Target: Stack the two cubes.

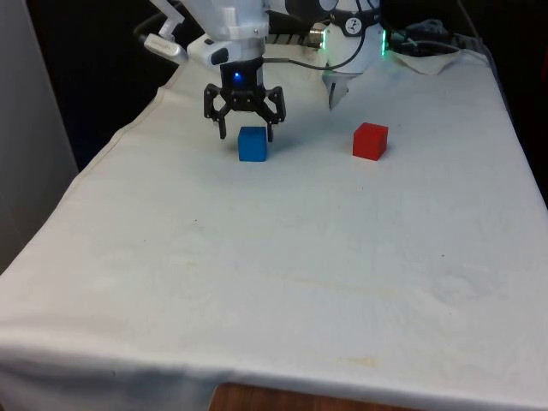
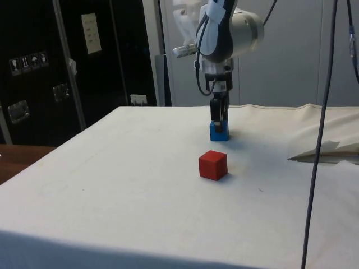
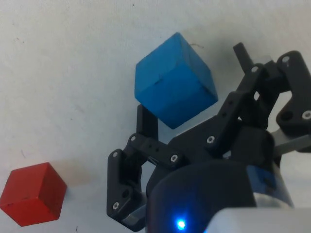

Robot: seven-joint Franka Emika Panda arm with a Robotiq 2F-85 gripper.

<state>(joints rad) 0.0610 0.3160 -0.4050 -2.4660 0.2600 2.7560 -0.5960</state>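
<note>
You had two cubes on the white cloth [image 1: 282,274], one blue and one red. The blue cube [image 1: 252,144] sat toward the front view's left, at the far part of the table; the red cube [image 1: 370,140] lay well apart from it toward the front view's right, resting alone on the cloth. Your one gripper [image 1: 245,128] hung directly over the blue cube with its jaws spread wide, one finger on each side of the block. In the wrist view the blue cube [image 3: 175,80] sat between the two fingertips, though whether either finger [image 3: 146,121] touched it was hard to judge. From the side, the gripper [image 2: 219,120] reached down to the blue cube's [image 2: 218,132] top, with the red cube [image 2: 212,165] nearer the camera.
</note>
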